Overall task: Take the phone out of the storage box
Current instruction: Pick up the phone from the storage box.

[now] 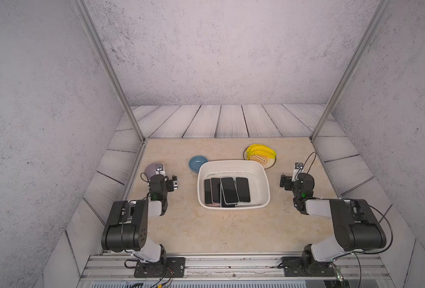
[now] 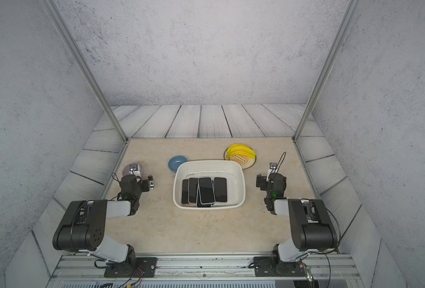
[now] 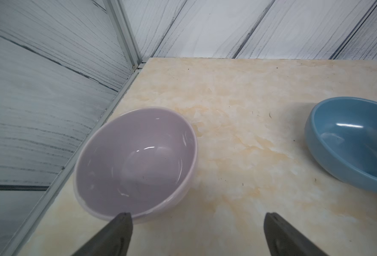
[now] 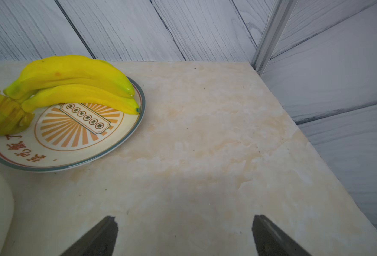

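Top views both give us the storage box (image 1: 233, 163) mid-table, the topmost phone (image 1: 229, 190) lying screen-up across a row of other phones (image 1: 243, 189) inside it, while we note left gripper (image 1: 174, 183) and right gripper (image 1: 283, 181) flanking the box, well apart from it, fingers spread wide, holding nothing.

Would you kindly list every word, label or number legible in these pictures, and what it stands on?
Rim of the plate: orange-red Chinese characters, upside down in the right wrist view; I cannot read them reliably.
The banner on it: six small circled characters, too blurred to read.
The phones, storage box, lilac bowl, blue bowl: no text visible.
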